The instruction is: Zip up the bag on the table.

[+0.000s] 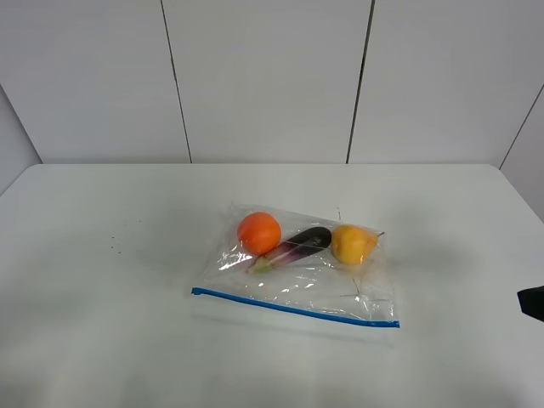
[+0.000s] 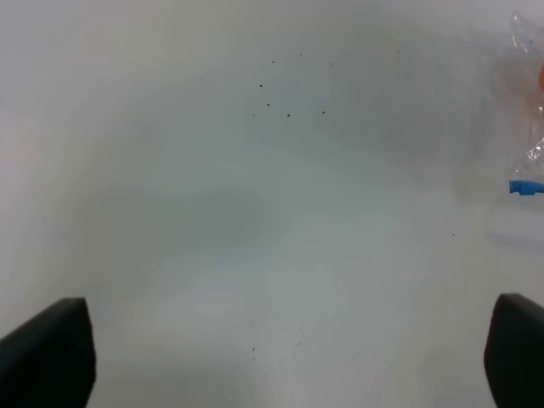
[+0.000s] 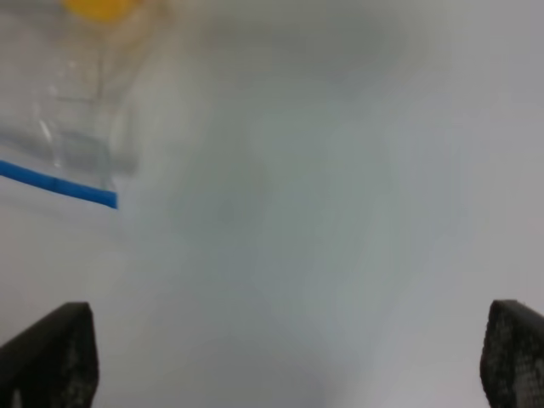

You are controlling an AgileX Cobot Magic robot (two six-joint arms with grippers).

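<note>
The clear bag lies flat in the middle of the white table. Its blue zipper strip runs along the near edge. Inside are an orange, a purple eggplant and a yellow fruit. My left gripper is open over bare table, with the bag's corner and strip end off to one side. My right gripper is open too, apart from the bag and the strip's other end. Neither holds anything.
A black part of my right arm shows at the right edge of the high view. A few dark specks dot the tabletop to the left of the bag. Grey wall panels stand behind the table.
</note>
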